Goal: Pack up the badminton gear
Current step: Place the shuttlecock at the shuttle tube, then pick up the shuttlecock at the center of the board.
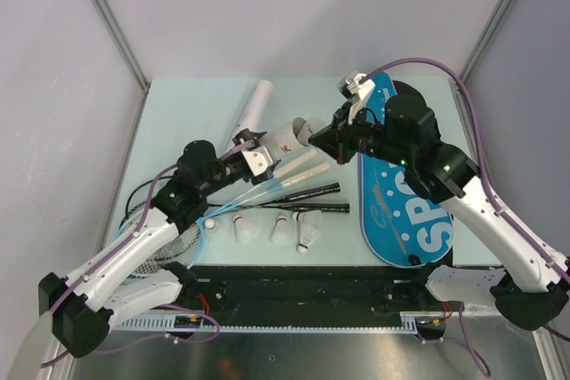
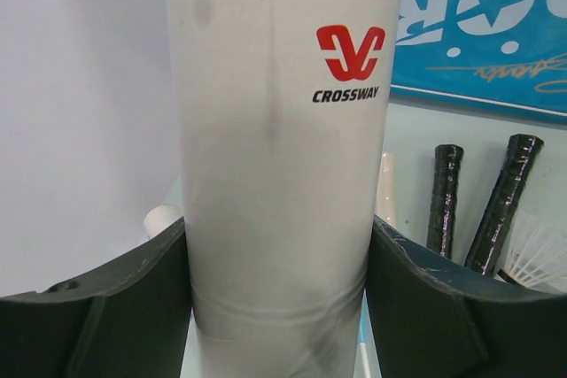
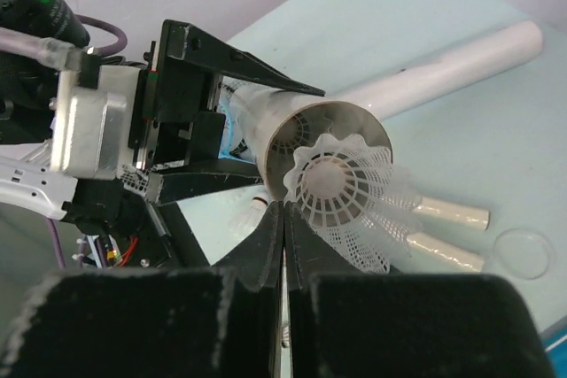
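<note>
My left gripper (image 2: 279,307) is shut on a white tube (image 2: 283,130) marked CROSSWAY and holds it tilted above the table (image 1: 287,138). My right gripper (image 3: 284,219) is shut and pinches the skirt rim of a white shuttlecock (image 3: 345,188) right at that tube's open mouth (image 3: 354,121). Several more shuttlecocks (image 1: 281,230) stand in a row near the front. Four rackets lie on the table, with their white handles (image 1: 298,171) and black handles (image 1: 316,193) pointing right. The blue-black bag (image 1: 405,193) lies flat at the right.
A second white tube (image 1: 254,104) lies at the back of the table (image 1: 178,122), behind the left gripper. A clear round lid (image 3: 523,252) rests near the white handles. The racket heads overhang the front left edge, under my left arm.
</note>
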Available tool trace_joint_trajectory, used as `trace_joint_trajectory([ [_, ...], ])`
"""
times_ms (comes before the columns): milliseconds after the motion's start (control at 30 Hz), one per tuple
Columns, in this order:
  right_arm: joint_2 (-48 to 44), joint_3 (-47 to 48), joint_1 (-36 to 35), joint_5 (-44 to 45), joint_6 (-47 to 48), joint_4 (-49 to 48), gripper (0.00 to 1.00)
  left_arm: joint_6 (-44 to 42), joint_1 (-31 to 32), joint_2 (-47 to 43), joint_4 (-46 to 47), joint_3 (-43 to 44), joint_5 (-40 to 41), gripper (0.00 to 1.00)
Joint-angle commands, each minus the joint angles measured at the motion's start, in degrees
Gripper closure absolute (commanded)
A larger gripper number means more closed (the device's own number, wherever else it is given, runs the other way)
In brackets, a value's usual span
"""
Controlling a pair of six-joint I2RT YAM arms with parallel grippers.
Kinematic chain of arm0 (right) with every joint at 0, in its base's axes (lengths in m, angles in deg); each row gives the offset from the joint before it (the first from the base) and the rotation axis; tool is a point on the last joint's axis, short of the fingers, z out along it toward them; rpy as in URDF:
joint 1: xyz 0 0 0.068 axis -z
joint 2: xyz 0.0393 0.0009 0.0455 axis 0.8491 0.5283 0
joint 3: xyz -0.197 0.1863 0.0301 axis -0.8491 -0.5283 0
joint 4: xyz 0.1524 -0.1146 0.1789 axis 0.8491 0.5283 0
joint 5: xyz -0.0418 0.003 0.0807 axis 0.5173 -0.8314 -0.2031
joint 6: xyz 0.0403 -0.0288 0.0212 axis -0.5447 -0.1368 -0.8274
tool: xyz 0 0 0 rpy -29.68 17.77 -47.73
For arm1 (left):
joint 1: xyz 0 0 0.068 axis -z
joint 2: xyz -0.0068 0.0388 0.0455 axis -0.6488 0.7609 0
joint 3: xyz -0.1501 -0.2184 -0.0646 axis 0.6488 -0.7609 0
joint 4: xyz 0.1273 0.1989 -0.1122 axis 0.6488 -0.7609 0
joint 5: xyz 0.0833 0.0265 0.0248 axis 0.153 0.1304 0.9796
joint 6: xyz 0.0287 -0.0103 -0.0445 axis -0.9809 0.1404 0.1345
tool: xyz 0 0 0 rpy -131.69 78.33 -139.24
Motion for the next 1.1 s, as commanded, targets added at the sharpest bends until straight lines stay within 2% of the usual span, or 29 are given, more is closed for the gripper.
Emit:
trace_joint_trajectory([
  [0, 3.73, 2.25, -0.13, -1.91, -4.49, -5.26, 1.0, -2.01, 0.42, -1.56, 2.17, 1.57, -4.41, 0.66],
  [67, 5.14, 1.47, 1.01, -6.36, -10.45, -9.98, 1.0, -1.14, 0.42, -2.09, 2.17, 1.31, -5.9, 0.66],
  [133, 5.85, -0.55, 3.81, -11.11, -18.59, -13.68, 0.7, -0.7, 0.42, -2.27, 2.26, 1.4, -6.26, 0.66],
  [167, 5.68, -1.78, 5.65, -19.15, -21.7, -19.62, 0.55, -0.17, 0.42, -2.44, 2.44, 1.4, -6.17, 0.66],
  [233, 1.4, -7.57, 11.01, -24.22, -27.24, -25.89, 0.26, 0.36, 0.42, -2.62, 2.88, 1.31, -4.24, 0.66],
  [267, -0.98, -9.68, 12.42, -25.37, -29.7, -31.66, 0.21, 0.8, 0.42, -2.53, 3.23, 1.31, -3.1, 0.67],
  [300, -2.92, -11.88, 13.57, -24.86, -29.2, -31.9, 0.16, 0.89, 0.42, -2.53, 3.49, 1.31, -0.4, 0.67],
  [333, -5.98, -11.98, 14.71, -23.98, -27.63, -30.59, 0.16, 0.98, 0.42, -2.36, 3.93, 1.22, 1.63, 0.67],
  [367, -7.23, -11.99, 14.64, -19.97, -25.44, -24.66, 0.16, 1.76, 0.42, -2.36, 4.54, 1.22, 4.52, 0.67],
  [400, -8.29, -12.16, 14.29, -17.32, -20.29, -21.65, 0.15, 1.94, 0.42, -1.84, 4.9, 1.48, 8.64, 0.68],
  [467, -10.57, -15.14, 12.71, -11.18, -17.26, -17.16, 0.14, 1.94, 0.42, -1.83, 4.99, 2.01, 12.18, 0.69],
  [633, -11.12, -23.31, 5.6, -2.1, -10.67, -14.67, 0.15, 1.94, 0.42, -2.88, 5.6, 1.84, 17.46, 0.69],
  [733, -6.29, -28.06, -2.83, 2.83, -8.64, -16.86, 0.22, 2.56, 0.42, -3.85, 7.27, 1.58, 23.17, 0.69],
  [867, 2.41, -33.42, -11.36, 6.52, -6.28, -29.48, 0.3, 3.35, 0.42, -6.92, 11.31, 0.61, 33.26, 0.69],
  [1067, 11.29, -36.42, -26.4, 25.65, 9.35, -31.73, 0.24, 2.3, 0.33, -10.7, 16.85, -2.99, 38.65, 0.68],
])
